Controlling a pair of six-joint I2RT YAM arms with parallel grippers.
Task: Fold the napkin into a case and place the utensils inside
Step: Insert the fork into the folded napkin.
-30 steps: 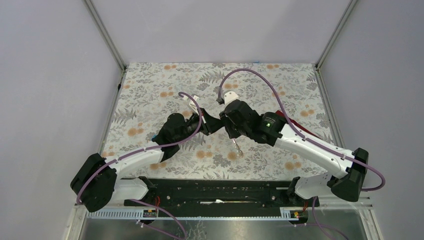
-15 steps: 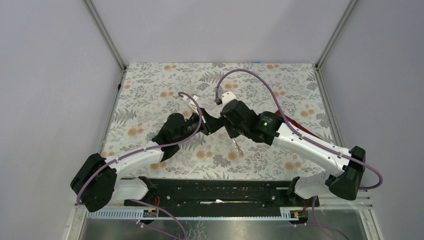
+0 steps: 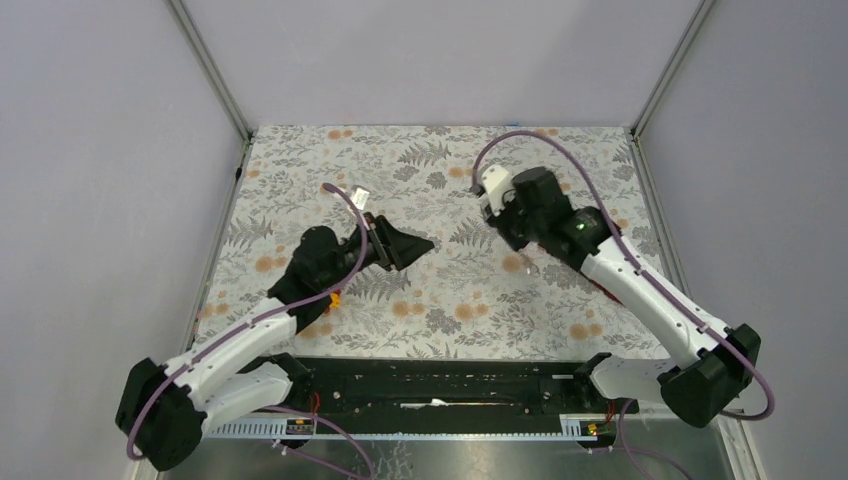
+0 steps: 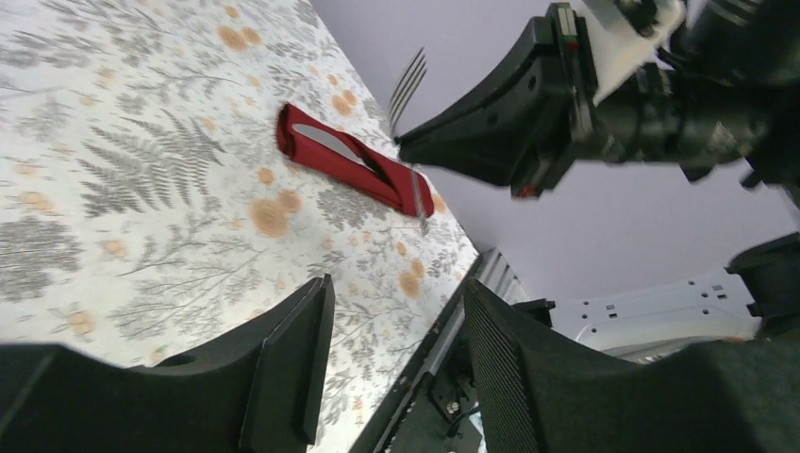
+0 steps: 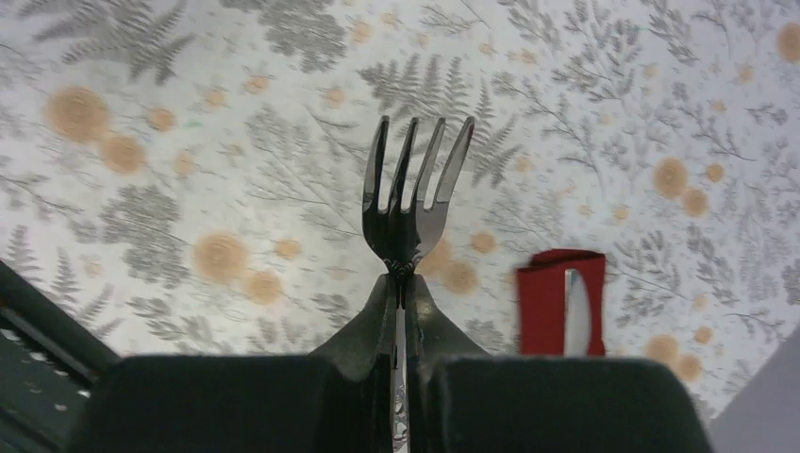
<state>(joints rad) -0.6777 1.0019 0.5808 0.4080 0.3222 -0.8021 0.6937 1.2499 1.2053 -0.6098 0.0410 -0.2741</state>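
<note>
Floral table between grey walls bears the case.

Top camera sits high behind the near edge, looking down and forward over the whole worktop, with the far edge at the top of its view. The left wrist camera rides high over the cloth, tilted, peering out between the fingers of the left gripper towards the right edge and the near right corner. It is close enough that the right gripper looms across its upper right. The right wrist camera also hangs high, staring down along its own fingers at the worktop by the right edge. Both wrist views catch the fork and the red case. From the top, that case is mostly hidden by the right arm.
</note>
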